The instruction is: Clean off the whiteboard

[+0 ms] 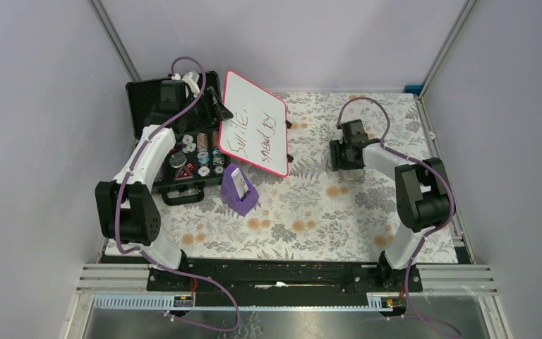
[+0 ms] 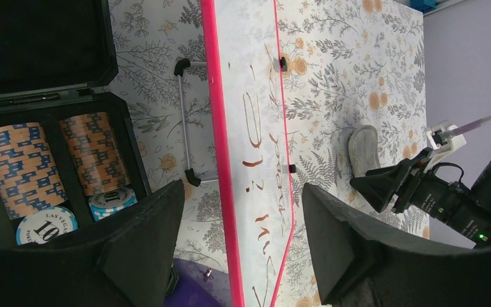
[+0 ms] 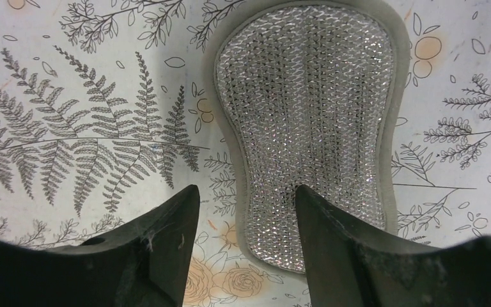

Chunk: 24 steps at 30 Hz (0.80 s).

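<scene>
Right wrist: hovers with right pincer (image 3: 246,192) partly open, empty, above near end of mesh pad (image 3: 307,115) flat on table (image 3: 70,64). Holds left pincer (image 2: 243,188) agape, empty, facing whiteboard (image 1: 255,120) tilted beside case (image 1: 145,99), writing unwiped. Might skid thin pad on closing; could topple propped whiteboard when wiping.

We see a worktop (image 1: 310,219) in a floral and fern print, at its far left an open black case (image 1: 140,95) of poker chips (image 2: 22,166), just beside it the whiteboard (image 1: 254,131) propped at a tilt with dark handwriting, a purple holder (image 1: 240,194) near its front corner, a silvery mesh scrub pad (image 3: 307,128) lying flat well to the right
</scene>
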Motion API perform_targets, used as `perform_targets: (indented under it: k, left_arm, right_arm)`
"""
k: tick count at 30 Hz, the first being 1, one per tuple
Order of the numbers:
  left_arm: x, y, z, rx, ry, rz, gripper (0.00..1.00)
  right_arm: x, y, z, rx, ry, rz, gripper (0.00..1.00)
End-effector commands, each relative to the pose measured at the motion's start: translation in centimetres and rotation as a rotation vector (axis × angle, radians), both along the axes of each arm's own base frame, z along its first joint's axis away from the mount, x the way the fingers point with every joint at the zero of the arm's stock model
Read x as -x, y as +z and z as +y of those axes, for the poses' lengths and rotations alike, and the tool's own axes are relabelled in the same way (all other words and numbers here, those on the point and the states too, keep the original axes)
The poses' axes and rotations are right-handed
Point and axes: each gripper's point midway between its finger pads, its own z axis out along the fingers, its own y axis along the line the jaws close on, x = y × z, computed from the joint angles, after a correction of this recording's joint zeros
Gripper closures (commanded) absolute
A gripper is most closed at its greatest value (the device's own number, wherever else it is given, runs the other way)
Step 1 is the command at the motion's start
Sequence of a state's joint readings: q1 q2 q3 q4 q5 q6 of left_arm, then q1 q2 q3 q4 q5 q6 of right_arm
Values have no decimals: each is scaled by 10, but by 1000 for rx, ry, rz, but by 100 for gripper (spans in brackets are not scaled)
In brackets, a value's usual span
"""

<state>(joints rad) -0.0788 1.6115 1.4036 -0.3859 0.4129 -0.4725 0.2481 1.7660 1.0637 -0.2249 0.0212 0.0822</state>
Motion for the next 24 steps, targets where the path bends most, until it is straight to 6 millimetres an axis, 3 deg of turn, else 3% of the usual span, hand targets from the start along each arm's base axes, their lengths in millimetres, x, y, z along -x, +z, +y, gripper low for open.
perform_targets:
  k: [1, 5, 12, 17, 22, 24]
  left_arm:
    - [-3, 25, -3, 28, -15, -90, 29]
    - [-2, 25, -5, 31, -18, -90, 29]
    - [-2, 24, -4, 28, -14, -92, 30]
    - [-2, 24, -4, 26, -11, -94, 30]
    - [-2, 25, -4, 28, -11, -96, 29]
    - [-1, 26, -4, 30, -13, -97, 29]
  right_arm:
    - [-18, 6, 2, 96, -10, -63, 38]
    - [-20, 7, 5, 145, -17, -83, 41]
    - [-33, 41, 10, 161, -45, -206, 36]
    - [-35, 16, 2, 208, -97, -151, 35]
    - [-44, 7, 9, 174, -142, -145, 30]
    - [-44, -2, 4, 198, -209, -111, 35]
